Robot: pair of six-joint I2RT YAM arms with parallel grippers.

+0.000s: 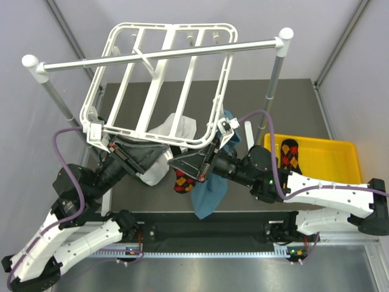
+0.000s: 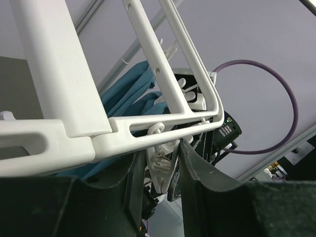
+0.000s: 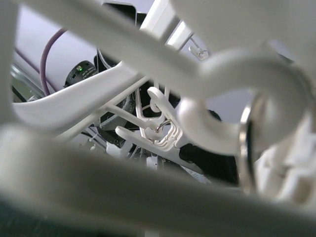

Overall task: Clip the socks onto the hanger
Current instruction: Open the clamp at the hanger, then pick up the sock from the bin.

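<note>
White-shelled arms reach up from the near edge at the bottom of the top view. **Left gripper** (image 2: 163,165): dark fingers flank a dangling white clip (image 2: 160,173) on the frame's near rail; whether they press it cannot be told. **Right gripper** (image 1: 182,165): at centre frame, under the same rail; its wrist view is filled with blurred plastic, so its grasp cannot be told. One sock (image 1: 182,182) hangs just below it, its top hidden, between the white cloth (image 1: 159,170) and the teal cloth (image 1: 209,194). The second sock (image 1: 290,156) lies in the yellow bin (image 1: 340,146) at right. Farther back, the hanger (image 1: 172,26) hangs tilted from the silver rail (image 1: 182,52).

Likely hazards: the clip slipping from the fingers, the free-hanging frame swinging under a push, or teal cloth being caught instead of the sock.
</note>
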